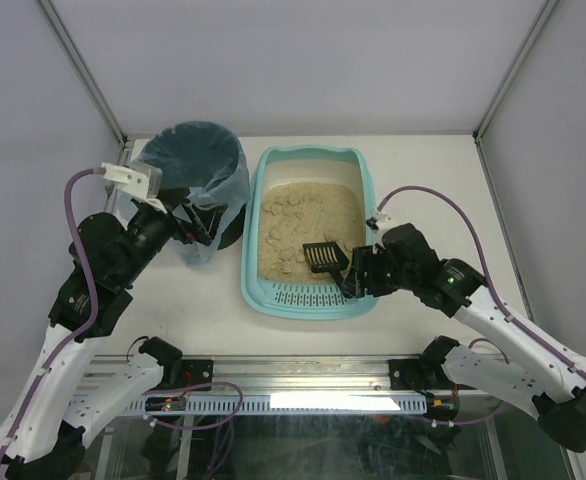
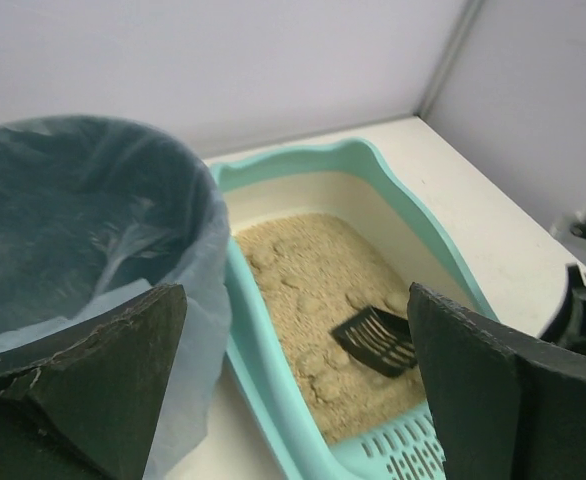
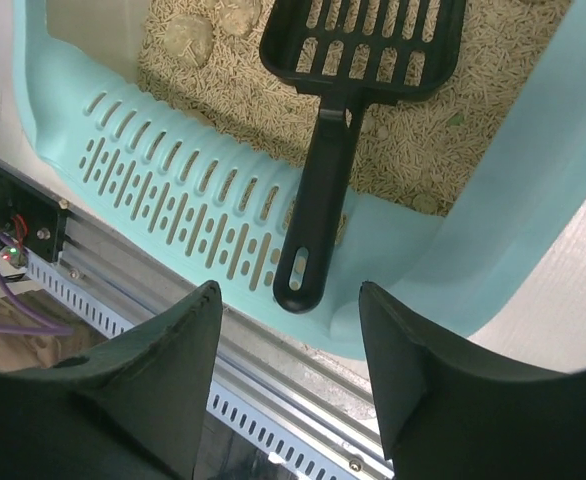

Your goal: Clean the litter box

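1. My right gripper (image 3: 288, 385) has its two fingers apart and holds nothing. The handle end of the scoop (image 3: 318, 200) lies just in front of the gap, and I see no contact with either finger.
2. The scoop is black and slotted. Its handle rests across the grate (image 3: 173, 190) and its head lies on the litter (image 3: 453, 150). I think it is laid this way so that the handle points toward the arm and is easy to take.
3. The litter box (image 1: 250, 230) stands in the middle of the table (image 1: 423, 180), between the two arms, with the grate end toward the arm bases.
4. Several pale clumps (image 1: 283, 205) sit on the sand, mostly toward the box's left wall (these are what must go out, in my judgement).
5. The bin (image 1: 228, 195), lined with a bluish bag, stands just beside that left wall. I cannot tell if the bag touches the rim. So near, the carry from box to bin should be short.
6. My left gripper (image 1: 201, 228) is also spread and empty. It hangs at the bin's near side, perhaps to steady the bin.
7. Scooping has not begun. The next move, I judge, is to close the right fingers on the handle squarely, because a crooked grip could tip the scoop.
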